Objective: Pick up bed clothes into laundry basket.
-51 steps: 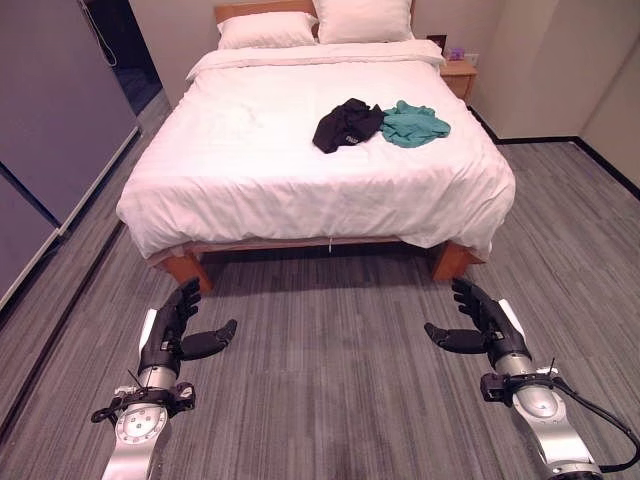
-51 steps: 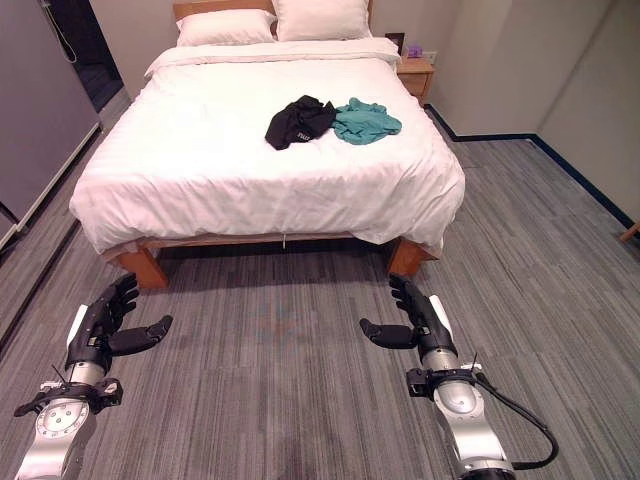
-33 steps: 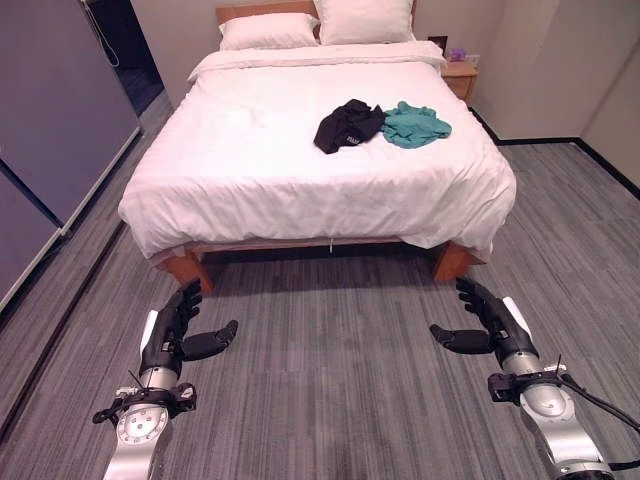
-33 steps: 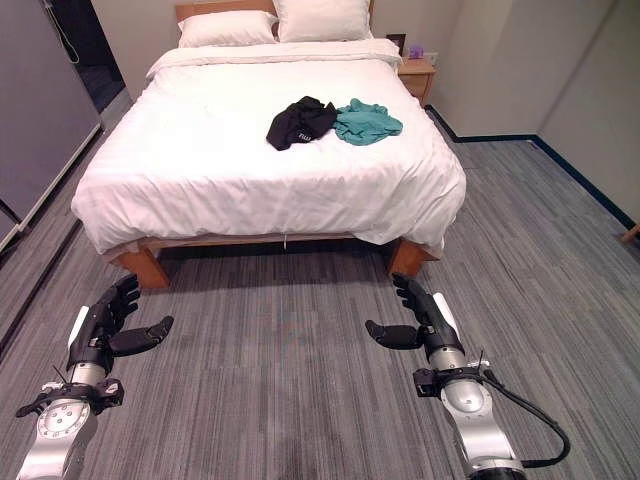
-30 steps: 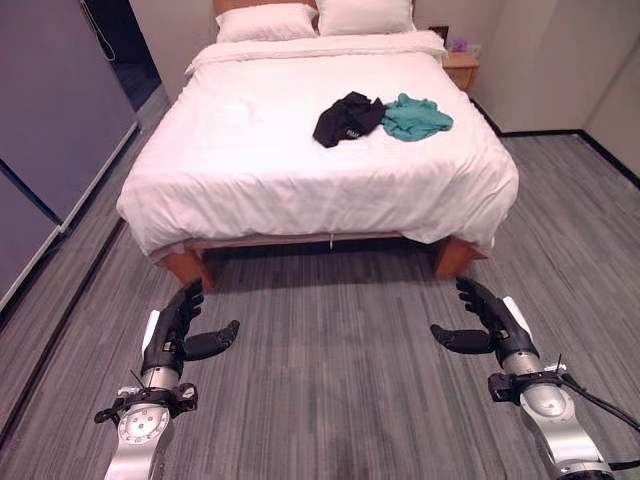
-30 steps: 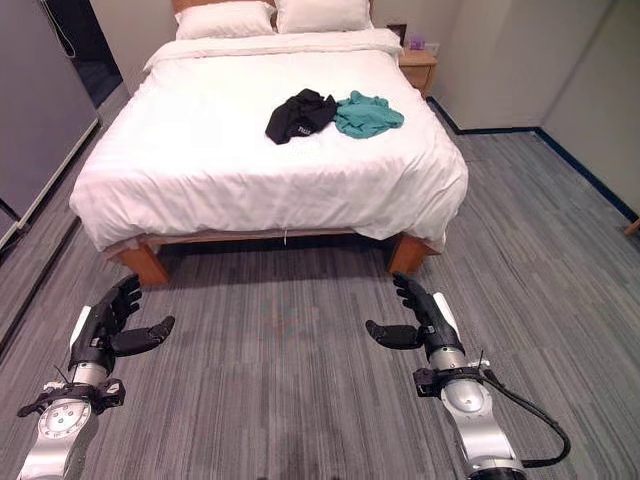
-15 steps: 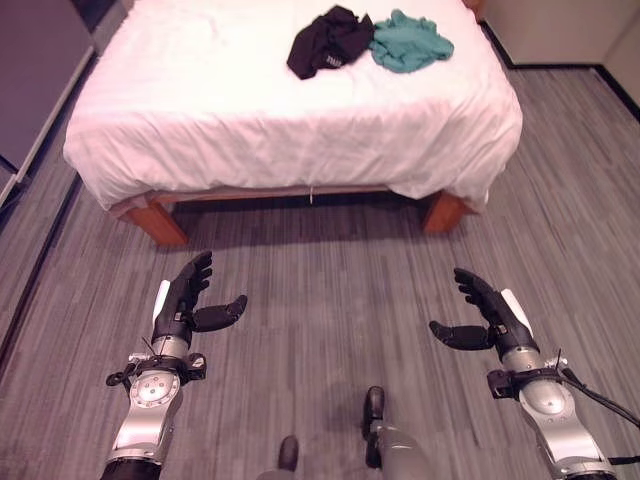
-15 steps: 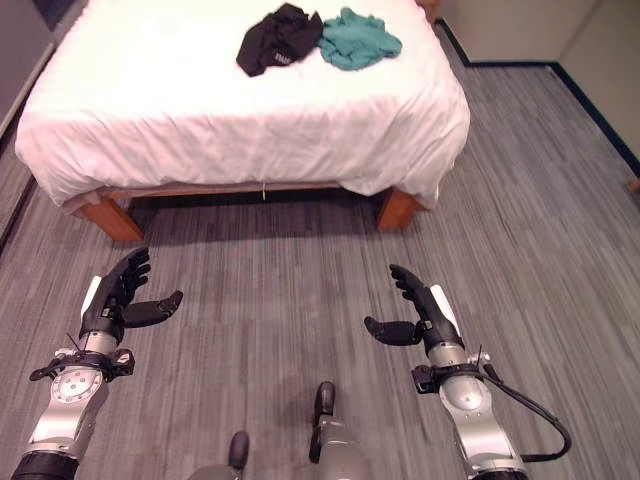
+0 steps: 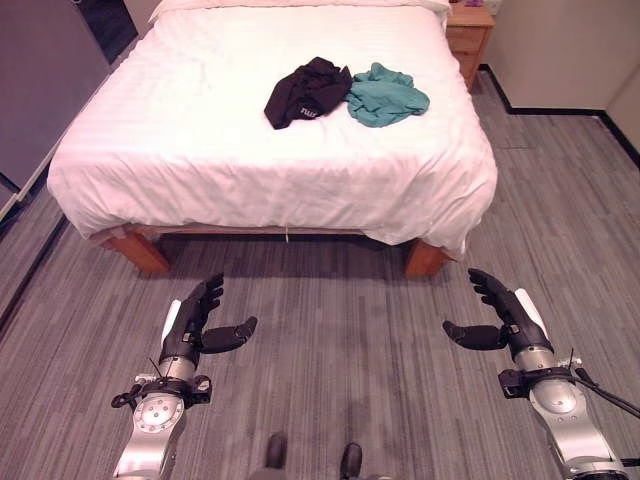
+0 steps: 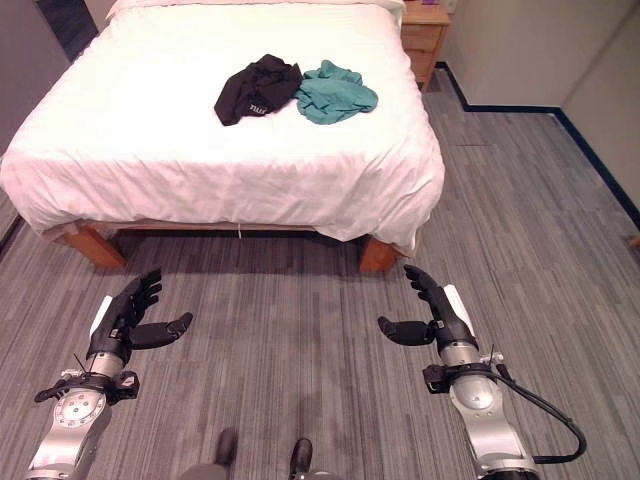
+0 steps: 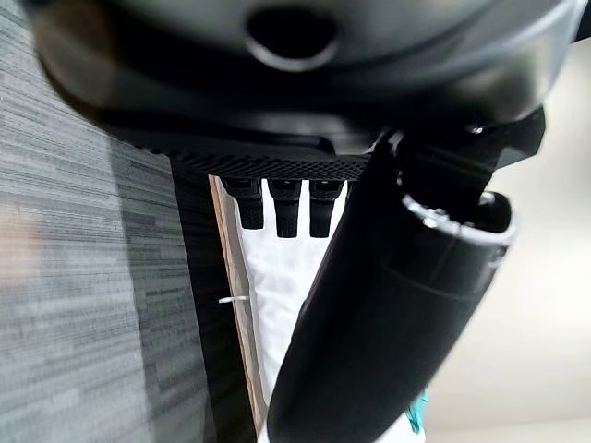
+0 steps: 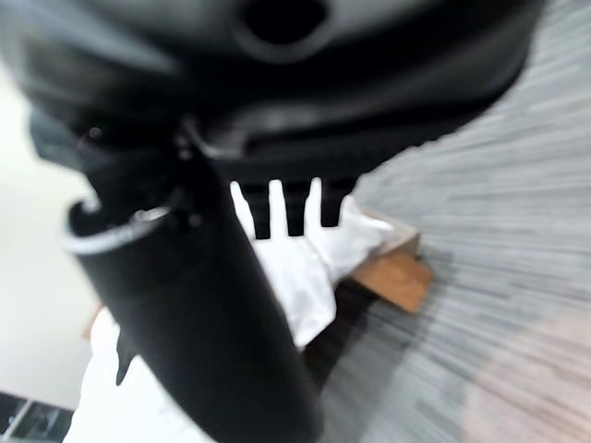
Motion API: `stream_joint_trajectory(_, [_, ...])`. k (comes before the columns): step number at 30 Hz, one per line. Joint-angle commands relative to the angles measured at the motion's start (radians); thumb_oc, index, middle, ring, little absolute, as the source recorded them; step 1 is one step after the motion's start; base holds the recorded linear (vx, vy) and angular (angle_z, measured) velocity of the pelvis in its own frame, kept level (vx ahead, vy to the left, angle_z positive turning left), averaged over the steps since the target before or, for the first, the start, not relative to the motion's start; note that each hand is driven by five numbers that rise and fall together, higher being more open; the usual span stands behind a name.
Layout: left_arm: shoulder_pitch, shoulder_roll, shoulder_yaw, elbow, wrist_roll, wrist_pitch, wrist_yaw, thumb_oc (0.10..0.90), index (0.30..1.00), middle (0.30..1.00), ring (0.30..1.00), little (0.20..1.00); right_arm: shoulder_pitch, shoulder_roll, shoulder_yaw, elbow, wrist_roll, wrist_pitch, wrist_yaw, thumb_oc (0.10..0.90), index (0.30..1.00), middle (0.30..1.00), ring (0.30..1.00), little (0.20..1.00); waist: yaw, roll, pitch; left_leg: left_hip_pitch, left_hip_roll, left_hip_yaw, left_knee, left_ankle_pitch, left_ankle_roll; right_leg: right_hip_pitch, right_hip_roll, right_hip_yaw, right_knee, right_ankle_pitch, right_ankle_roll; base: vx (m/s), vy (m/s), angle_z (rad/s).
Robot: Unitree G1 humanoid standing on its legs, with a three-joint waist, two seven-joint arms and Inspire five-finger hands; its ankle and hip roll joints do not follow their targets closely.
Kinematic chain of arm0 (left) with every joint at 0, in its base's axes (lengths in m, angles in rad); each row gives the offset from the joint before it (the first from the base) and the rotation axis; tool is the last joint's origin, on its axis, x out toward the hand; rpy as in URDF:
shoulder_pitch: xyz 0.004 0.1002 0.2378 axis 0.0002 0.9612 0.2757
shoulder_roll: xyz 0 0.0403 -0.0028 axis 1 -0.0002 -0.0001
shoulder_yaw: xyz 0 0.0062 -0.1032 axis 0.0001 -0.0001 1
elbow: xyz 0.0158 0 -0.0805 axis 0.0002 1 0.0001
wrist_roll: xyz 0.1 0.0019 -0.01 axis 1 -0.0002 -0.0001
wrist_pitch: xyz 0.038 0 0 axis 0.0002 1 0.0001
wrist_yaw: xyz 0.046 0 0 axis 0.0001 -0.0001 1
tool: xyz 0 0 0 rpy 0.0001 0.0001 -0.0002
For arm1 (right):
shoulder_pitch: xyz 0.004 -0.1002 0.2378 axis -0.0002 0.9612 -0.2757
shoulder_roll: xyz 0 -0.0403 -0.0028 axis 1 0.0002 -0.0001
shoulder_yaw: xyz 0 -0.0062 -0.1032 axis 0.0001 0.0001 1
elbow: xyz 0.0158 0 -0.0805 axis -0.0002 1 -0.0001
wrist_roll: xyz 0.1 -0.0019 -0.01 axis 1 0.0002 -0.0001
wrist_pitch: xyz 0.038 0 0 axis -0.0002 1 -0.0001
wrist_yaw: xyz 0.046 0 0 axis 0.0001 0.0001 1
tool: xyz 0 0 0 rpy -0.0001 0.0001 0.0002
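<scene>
Hovering low over the grey striped carpet floor [image 9: 340,330], the left robot hand [image 9: 190,325] and right robot hand [image 9: 500,320] are both spread wide and empty, fingers straight and thumbs turned inward. Well ahead, on the white-sheeted bed with wooden legs [image 9: 200,150], a crumpled black garment [image 9: 305,90] touches a bunched teal garment [image 9: 388,95]. A wooden nightstand [image 9: 470,25] is cut off at the frame's top edge.

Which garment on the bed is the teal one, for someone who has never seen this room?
Start at the white bed. Two crumpled garments lie touching on its near half, right of the middle. The teal garment is the right one, nearer the wooden nightstand; its neighbour is black.
</scene>
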State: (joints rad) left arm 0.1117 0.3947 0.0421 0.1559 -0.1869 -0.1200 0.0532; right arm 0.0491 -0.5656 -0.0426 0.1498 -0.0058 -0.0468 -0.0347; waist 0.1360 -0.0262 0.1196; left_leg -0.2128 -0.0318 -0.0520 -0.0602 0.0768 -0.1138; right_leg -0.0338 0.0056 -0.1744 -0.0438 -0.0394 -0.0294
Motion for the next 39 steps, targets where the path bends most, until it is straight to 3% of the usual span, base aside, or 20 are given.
stream_joint_trajectory(1, [-0.065,0.078,0.080,-0.097,0.023,-0.087,0.031,0.800,0.900,0.900,0.900,0.900,-0.079,-0.034,-0.037,-0.075,-0.045,-0.077,-0.051,0.800,0.900,0.900,0.900,0.900,0.050,-0.016,-0.074,-0.068,-0.004,0.036,-0.027,0.081,-0.026,0.134,-0.109,0.030,-0.043,0.015,0.186,0.34,0.176,-0.40])
stream_joint_trajectory(3, [-0.060,0.082,0.082,-0.102,0.028,-0.086,0.028,0.800,0.900,0.900,0.900,0.900,-0.076,-0.018,-0.046,-0.081,-0.056,-0.079,-0.050,0.800,0.900,0.900,0.900,0.900,0.059,-0.012,-0.091,-0.034,0.015,0.037,-0.027,0.094,-0.022,0.147,-0.116,0.040,-0.043,0.005,0.197,0.41,0.296,-0.77])
stream_joint_trajectory(6, [-0.052,0.096,0.079,-0.098,0.042,-0.084,0.019,0.800,0.900,0.900,0.900,0.900,-0.058,0.003,-0.049,-0.078,-0.054,-0.074,-0.044,0.800,0.900,0.900,0.900,0.900,0.049,-0.031,-0.118,0.009,0.023,0.049,-0.027,0.088,-0.017,0.162,-0.156,0.037,-0.043,0.011,0.220,0.31,0.292,-0.40])
stream_joint_trajectory(7, [-0.049,0.128,0.079,-0.100,0.038,-0.080,0.007,0.800,0.900,0.900,0.900,0.900,-0.051,0.028,-0.045,-0.070,-0.057,-0.071,-0.047,0.800,0.900,0.900,0.900,0.900,0.046,-0.055,-0.118,0.051,0.015,0.059,-0.027,0.067,0.002,0.167,-0.203,0.041,0.025,0.049,0.240,0.21,0.240,-0.07])
stream_joint_trajectory(8, [-0.048,0.129,0.080,-0.101,0.038,-0.079,0.007,0.800,0.900,0.900,0.900,0.900,-0.052,0.030,-0.044,-0.070,-0.057,-0.071,-0.048,0.800,0.900,0.900,0.900,0.900,0.047,-0.057,-0.116,0.052,0.015,0.062,-0.027,0.067,0.004,0.164,-0.205,0.045,0.033,0.045,0.241,0.26,0.308,0.05])
stream_joint_trajectory(11, [-0.032,0.146,0.094,-0.102,0.023,-0.073,0.004,0.800,0.900,0.900,0.900,0.900,-0.072,0.036,-0.031,-0.071,-0.089,-0.062,-0.054,0.800,0.900,0.900,0.900,0.900,0.041,-0.046,-0.088,0.097,0.027,0.061,-0.027,0.049,0.022,0.084,-0.234,0.061,0.197,0.131,0.246,0.09,0.154,-0.21])
stream_joint_trajectory(14, [-0.013,0.152,0.118,-0.105,0.022,-0.071,0.006,0.800,0.900,0.900,0.900,0.900,-0.097,0.031,-0.034,-0.092,-0.149,-0.050,-0.077,0.800,0.900,0.900,0.900,0.900,0.063,-0.036,-0.090,0.126,0.055,0.048,-0.027,0.022,0.028,0.039,-0.275,-0.014,0.215,0.157,0.228,0.15,0.120,-0.38])
stream_joint_trajectory(16, [-0.008,0.152,0.120,-0.109,0.023,-0.070,0.006,0.800,0.900,0.900,0.900,0.900,-0.116,0.016,-0.048,-0.106,-0.186,-0.043,-0.102,0.800,0.900,0.900,0.900,0.900,0.064,-0.038,-0.092,0.138,0.061,0.045,-0.027,0.008,0.030,0.029,-0.262,-0.034,0.179,0.143,0.221,0.16,0.076,-0.12])
stream_joint_trajectory(18, [0.012,0.148,0.122,-0.123,0.038,-0.077,0.018,0.800,0.900,0.900,0.900,0.900,-0.186,-0.050,-0.096,-0.152,-0.349,-0.028,-0.203,0.800,0.900,0.900,0.900,0.900,0.059,-0.058,-0.096,0.174,0.056,0.040,-0.027,-0.024,0.041,-0.019,-0.187,-0.037,0.065,0.132,0.221,0.26,0.079,0.08])
stream_joint_trajectory(20, [0.006,0.145,0.119,-0.119,0.044,-0.080,0.028,0.800,0.900,0.900,0.900,0.900,-0.212,-0.060,-0.095,-0.148,-0.374,-0.021,-0.227,0.800,0.900,0.900,0.900,0.900,0.055,-0.057,-0.094,0.186,0.057,0.038,-0.027,-0.037,0.042,-0.029,-0.162,-0.030,0.022,0.145,0.222,0.25,0.058,-0.04])
stream_joint_trajectory(21, [-0.017,0.144,0.082,-0.098,0.050,-0.084,0.043,0.800,0.900,0.900,0.900,0.900,-0.306,-0.108,-0.075,-0.139,-0.426,-0.002,-0.278,0.800,0.900,0.900,0.900,0.900,0.042,-0.067,-0.083,0.226,0.046,0.022,-0.027,-0.065,0.053,-0.098,-0.109,-0.010,-0.037,0.185,0.238,0.33,0.095,0.09])
stream_joint_trajectory(25, [-0.027,0.136,0.041,-0.090,0.043,-0.084,0.042,0.800,0.900,0.900,0.900,0.900,-0.413,-0.168,-0.025,-0.113,-0.458,0.025,-0.306,0.800,0.900,0.900,0.900,0.900,0.032,-0.074,-0.081,0.280,0.034,-0.004,-0.027,-0.099,0.064,-0.182,-0.056,-0.020,-0.043,0.234,0.247,0.32,0.067,0.58])
stream_joint_trajectory(27, [-0.028,0.134,0.043,-0.089,0.042,-0.084,0.042,0.800,0.900,0.900,0.900,0.900,-0.420,-0.170,-0.020,-0.108,-0.457,0.024,-0.309,0.800,0.900,0.900,0.900,0.900,0.028,-0.071,-0.082,0.279,0.037,-0.006,-0.027,-0.101,0.064,-0.182,-0.054,-0.022,-0.043,0.233,0.247,0.20,0.037,0.41])
stream_joint_trajectory(29, [-0.051,0.146,0.027,-0.074,0.031,-0.087,0.052,0.800,0.900,0.900,0.900,0.900,-0.447,-0.203,-0.001,-0.062,-0.426,0.030,-0.322,0.800,0.900,0.900,0.900,0.900,0.000,-0.070,-0.078,0.316,0.029,-0.047,-0.027,-0.125,0.070,-0.252,-0.020,-0.033,-0.043,0.261,0.255,0.45,0.036,0.35])
stream_joint_trajectory(30, [-0.063,0.154,0.024,-0.069,0.028,-0.089,0.057,0.800,0.900,0.900,0.900,0.900,-0.448,-0.236,0.000,-0.039,-0.422,0.036,-0.321,0.800,0.900,0.900,0.900,0.900,-0.022,-0.069,-0.073,0.339,0.032,-0.071,-0.027,-0.140,0.063,-0.281,-0.020,-0.042,-0.043,0.276,0.263,0.34,-0.016,0.50])
stream_joint_trajectory(35, [-0.074,0.168,0.021,-0.061,0.025,-0.095,0.053,0.800,0.900,0.900,0.900,0.900,-0.413,-0.273,-0.019,-0.036,-0.408,0.033,-0.308,0.800,0.900,0.900,0.900,0.900,-0.056,-0.078,-0.085,0.357,0.046,-0.098,-0.027,-0.177,0.034,-0.256,-0.050,-0.036,-0.043,0.283,0.254,0.29,-0.085,0.70])
stream_joint_trajectory(36, [-0.066,0.178,0.032,-0.055,0.023,-0.096,0.052,0.800,0.900,0.900,0.900,0.900,-0.387,-0.292,-0.028,-0.040,-0.402,0.033,-0.289,0.800,0.900,0.900,0.900,0.900,-0.077,-0.081,-0.110,0.377,0.086,-0.089,-0.027,-0.207,-0.003,-0.238,-0.083,-0.048,-0.043,0.297,0.250,0.28,-0.135,0.93])
stream_joint_trajectory(37, [-0.066,0.178,0.032,-0.055,0.023,-0.096,0.052,0.800,0.900,0.900,0.900,0.900,-0.386,-0.292,-0.028,-0.041,-0.402,0.033,-0.289,0.800,0.900,0.900,0.900,0.900,-0.078,-0.080,-0.111,0.377,0.088,-0.091,-0.027,-0.208,-0.004,-0.238,-0.082,-0.050,-0.043,0.296,0.249,0.53,-0.229,1.01])
stream_joint_trajectory(39, [-0.045,0.181,0.045,-0.054,0.020,-0.094,0.054,0.800,0.900,0.900,0.900,0.900,-0.383,-0.319,-0.015,-0.040,-0.400,0.026,-0.274,0.800,0.900,0.900,0.900,0.900,-0.087,-0.055,-0.127,0.401,0.171,-0.079,-0.027,-0.196,-0.051,-0.197,-0.089,-0.076,-0.041,0.271,0.237,0.36,-0.144,0.72])
